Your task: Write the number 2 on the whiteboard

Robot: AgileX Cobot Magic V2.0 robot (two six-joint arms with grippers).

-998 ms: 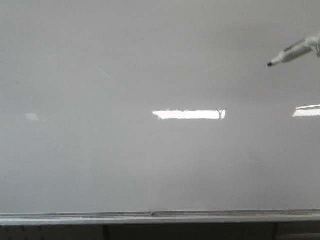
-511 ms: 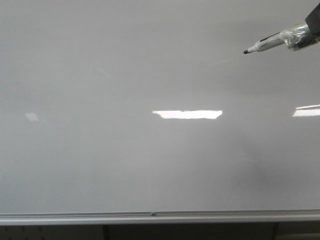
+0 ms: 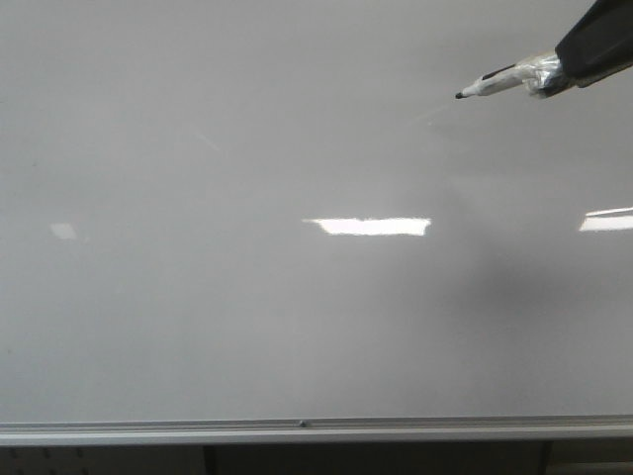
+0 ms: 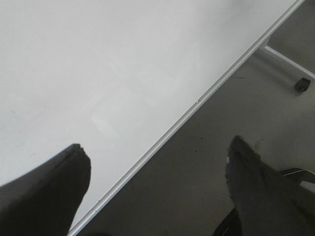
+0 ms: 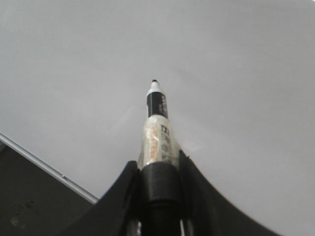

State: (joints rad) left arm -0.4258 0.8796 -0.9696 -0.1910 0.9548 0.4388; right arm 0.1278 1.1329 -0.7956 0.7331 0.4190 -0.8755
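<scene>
The whiteboard (image 3: 247,317) is a glossy pale grey board filling the front view, with a silver rail (image 3: 297,429) along its lower edge. No number 2 shows on it in any view. My right gripper (image 3: 584,54) enters at the upper right, shut on a marker (image 3: 504,81) whose black tip points left, close to the board. In the right wrist view the marker (image 5: 157,132) sticks out between the fingers (image 5: 123,187) toward the board (image 5: 236,73). My left gripper (image 4: 157,167) is open and empty, over the board's lower edge (image 4: 197,102).
Bright rectangular light reflections (image 3: 368,227) lie on the board's middle and right edge. A faint old smear (image 3: 208,142) marks the upper left. Below the rail, the left wrist view shows dark floor (image 4: 206,162) and a stand leg with a caster (image 4: 301,84).
My right gripper has moved the marker left and slightly up along the board's upper right; more of the gripper has come into view.
</scene>
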